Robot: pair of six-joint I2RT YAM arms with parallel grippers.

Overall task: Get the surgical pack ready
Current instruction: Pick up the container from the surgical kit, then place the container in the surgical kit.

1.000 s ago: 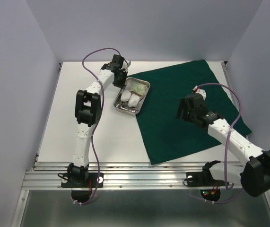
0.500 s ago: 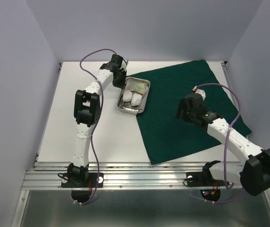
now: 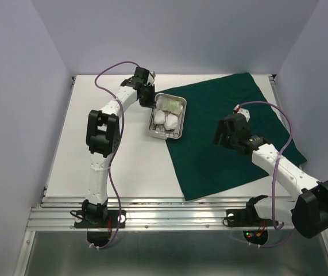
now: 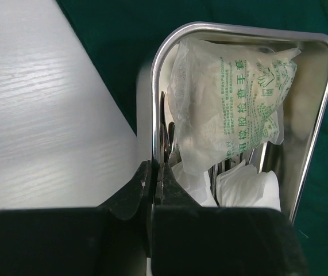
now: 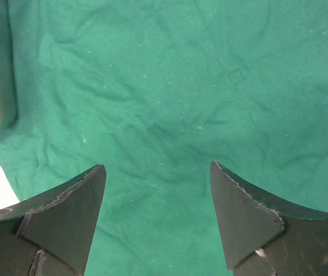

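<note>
at drape [image 3: 232, 126] left edge, left gripper [image 4: 155, 172] clamped on tray [image 4: 154, 75] rim. thin-rim pinch could slip or tilt, dumping packet [image 4: 232, 98] and gauze [image 4: 247, 184]. right gripper [image 5: 158, 213] spread apart over the drape.

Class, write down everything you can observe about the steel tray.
The steel tray is small, rectangular, shiny metal with rounded corners and a raised rim. It straddles the left edge of the green drape, lying partly on the white table. The left gripper is shut on its long rim. Inside lie a pale green-printed packet and white gauze pads.
</note>
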